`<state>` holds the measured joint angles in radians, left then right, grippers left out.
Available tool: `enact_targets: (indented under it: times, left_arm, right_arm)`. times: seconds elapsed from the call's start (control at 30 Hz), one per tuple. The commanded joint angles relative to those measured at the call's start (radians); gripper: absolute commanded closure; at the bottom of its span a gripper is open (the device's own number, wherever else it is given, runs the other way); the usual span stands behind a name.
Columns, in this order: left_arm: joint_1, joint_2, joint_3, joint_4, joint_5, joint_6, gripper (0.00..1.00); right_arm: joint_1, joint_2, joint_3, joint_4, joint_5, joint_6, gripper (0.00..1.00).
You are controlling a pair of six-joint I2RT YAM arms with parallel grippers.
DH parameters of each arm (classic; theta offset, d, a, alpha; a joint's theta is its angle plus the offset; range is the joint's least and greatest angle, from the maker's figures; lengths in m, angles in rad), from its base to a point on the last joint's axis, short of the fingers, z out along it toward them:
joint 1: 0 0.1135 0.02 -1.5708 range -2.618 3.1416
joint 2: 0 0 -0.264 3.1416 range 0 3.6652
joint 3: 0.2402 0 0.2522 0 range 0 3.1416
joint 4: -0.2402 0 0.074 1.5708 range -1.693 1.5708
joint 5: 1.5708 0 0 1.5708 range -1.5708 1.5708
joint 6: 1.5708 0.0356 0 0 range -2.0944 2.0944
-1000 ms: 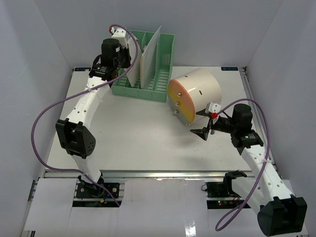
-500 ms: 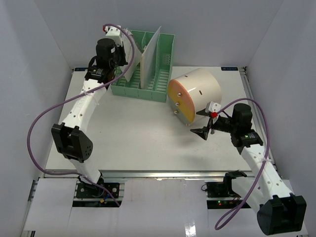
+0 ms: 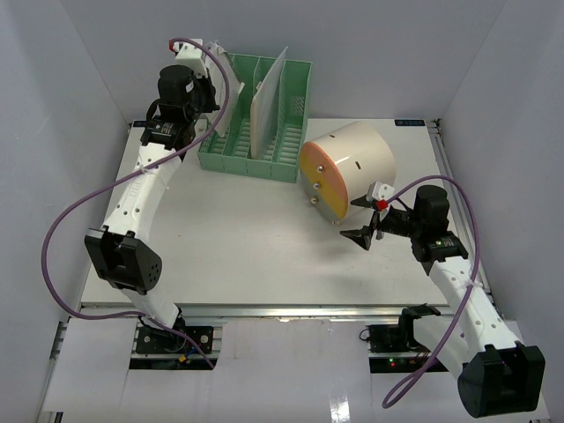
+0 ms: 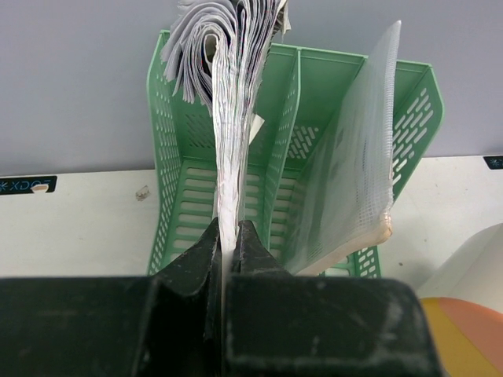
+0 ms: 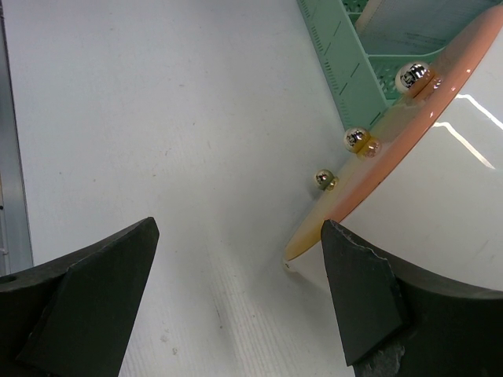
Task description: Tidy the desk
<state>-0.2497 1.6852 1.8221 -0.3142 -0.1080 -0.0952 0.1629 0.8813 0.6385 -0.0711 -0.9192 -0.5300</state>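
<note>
Two sets of jaws: left gripper (image 4: 226, 236) pinching papers (image 4: 236, 118) in the rack (image 4: 167, 157), right gripper (image 5: 238, 236) wide over open desk (image 5: 118, 94).

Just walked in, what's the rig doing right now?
Left tool is shut on a sheaf of papers, holding it upright at the leftmost slot of the green file rack; a clear folder leans in another slot. Right tool hangs open over the desk, facing the knobs on the cream drawer box.

Rack (image 3: 284, 152) at back of desk (image 3: 238, 242); paper stack (image 4: 236, 118) in rack's L slot, pouch (image 4: 350, 173) upright in slot to R; drawer box (image 3: 352, 159) just R of rack, nearer front
</note>
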Motion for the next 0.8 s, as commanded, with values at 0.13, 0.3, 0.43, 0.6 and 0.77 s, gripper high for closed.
enact_targets:
  times: [0.13,0.3,0.43,0.6,0.77]
  left_arm:
    - [0.006,0.013,0.037,0.046,0.131,-0.061,1.0]
    - [0.006,0.066,0.056,0.038,0.149,-0.081,1.0]
    - [0.007,0.123,0.119,0.012,0.123,-0.063,1.0]
    - [0.006,0.184,0.178,-0.02,0.123,-0.052,1.0]
    - [0.006,0.214,0.175,-0.039,0.153,-0.055,1.0]
  right_arm:
    - [-0.009,0.009,-0.01,0.045,-0.01,-0.005,0.1]
    - [-0.011,0.008,-0.011,0.045,-0.006,-0.005,0.1]
    - [-0.016,0.004,-0.011,0.044,-0.009,-0.004,0.1]
    - [-0.019,0.0,-0.01,0.044,-0.012,-0.005,0.1]
    - [-0.02,-0.002,-0.01,0.044,-0.012,-0.005,0.1]
